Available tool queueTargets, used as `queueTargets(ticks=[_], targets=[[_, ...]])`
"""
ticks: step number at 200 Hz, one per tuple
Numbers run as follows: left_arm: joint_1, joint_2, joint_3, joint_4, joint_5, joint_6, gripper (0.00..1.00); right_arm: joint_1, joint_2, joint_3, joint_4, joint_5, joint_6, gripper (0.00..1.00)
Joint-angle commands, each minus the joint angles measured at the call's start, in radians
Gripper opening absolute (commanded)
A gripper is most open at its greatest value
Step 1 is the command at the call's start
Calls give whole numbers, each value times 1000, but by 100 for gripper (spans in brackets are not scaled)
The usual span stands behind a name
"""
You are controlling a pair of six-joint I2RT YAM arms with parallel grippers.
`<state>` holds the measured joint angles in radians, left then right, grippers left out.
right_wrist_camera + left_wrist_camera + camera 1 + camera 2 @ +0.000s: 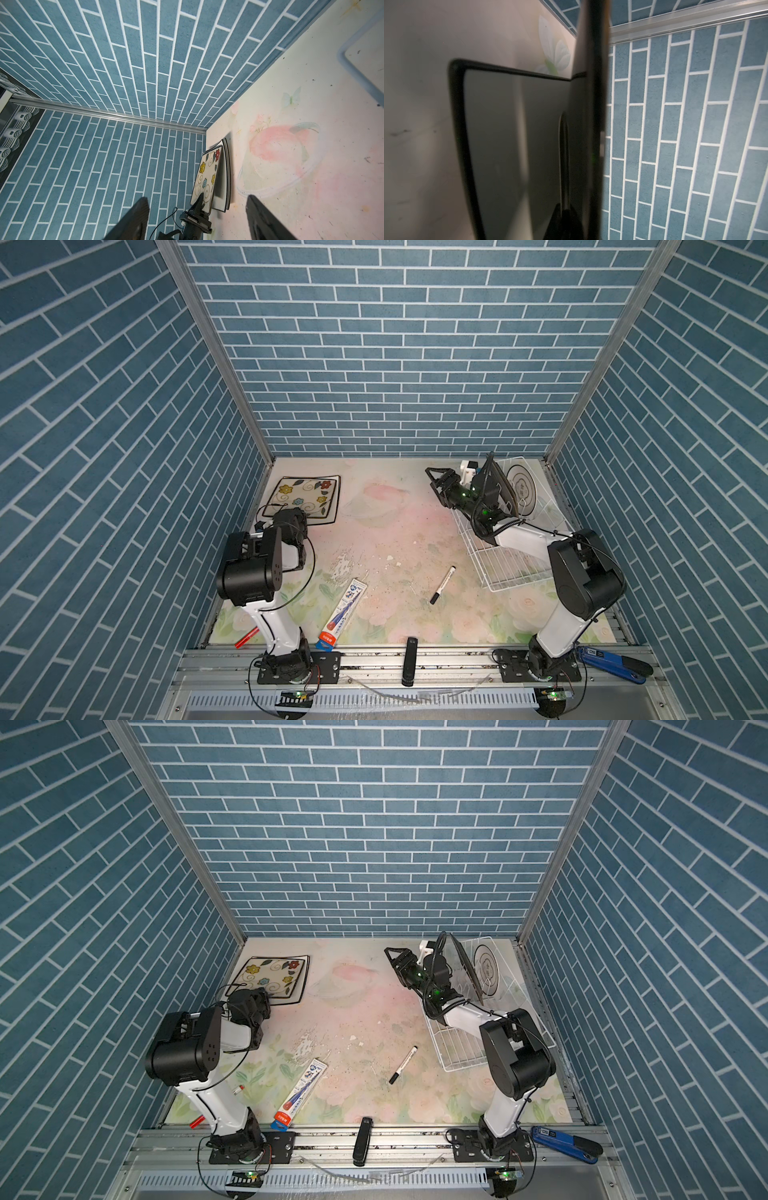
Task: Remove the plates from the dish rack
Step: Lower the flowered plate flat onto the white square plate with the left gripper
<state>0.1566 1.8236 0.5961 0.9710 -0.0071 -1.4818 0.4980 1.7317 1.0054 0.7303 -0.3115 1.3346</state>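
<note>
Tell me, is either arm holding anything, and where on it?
The left gripper pinches the flowered plate by its rim; the right gripper holds nothing.

Left arm folded low, left gripper (199, 204) clamped, right arm outstretched, right gripper (433, 480) wide open

Both top views overlook the table (395, 531); wrist views close

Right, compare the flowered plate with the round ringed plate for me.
The flowered plate is square with coloured flowers; the round plate is circular with dark rings. The flowered plate lies nearly flat outside the dish rack; the round plate stands on edge inside it. The left gripper is shut on the flowered plate; no gripper holds the round plate. Both are pale-bodied.
</note>
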Motion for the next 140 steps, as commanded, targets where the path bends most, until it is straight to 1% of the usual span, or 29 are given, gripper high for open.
queueTargets(ticks=[1, 47, 78, 96, 122, 140], targets=[[-5, -20, 50, 165, -3, -12, 0, -3, 11, 39, 11, -11, -11, 75], [-5, -28, 56, 119, 12, -22, 0, -3, 9, 38, 13, -9, -11, 75], [-5, -34, 50, 116, 10, -28, 11, -4, 8, 41, 9, -12, -12, 74], [-6, -37, 55, 111, 24, -27, 14, -3, 8, 45, 5, -13, -12, 74], [-5, -45, 56, 92, 27, -26, 24, -4, 6, 50, 5, -12, -12, 74], [-6, -49, 59, 82, 29, -24, 26, -3, 4, 48, 5, -11, -12, 74]])
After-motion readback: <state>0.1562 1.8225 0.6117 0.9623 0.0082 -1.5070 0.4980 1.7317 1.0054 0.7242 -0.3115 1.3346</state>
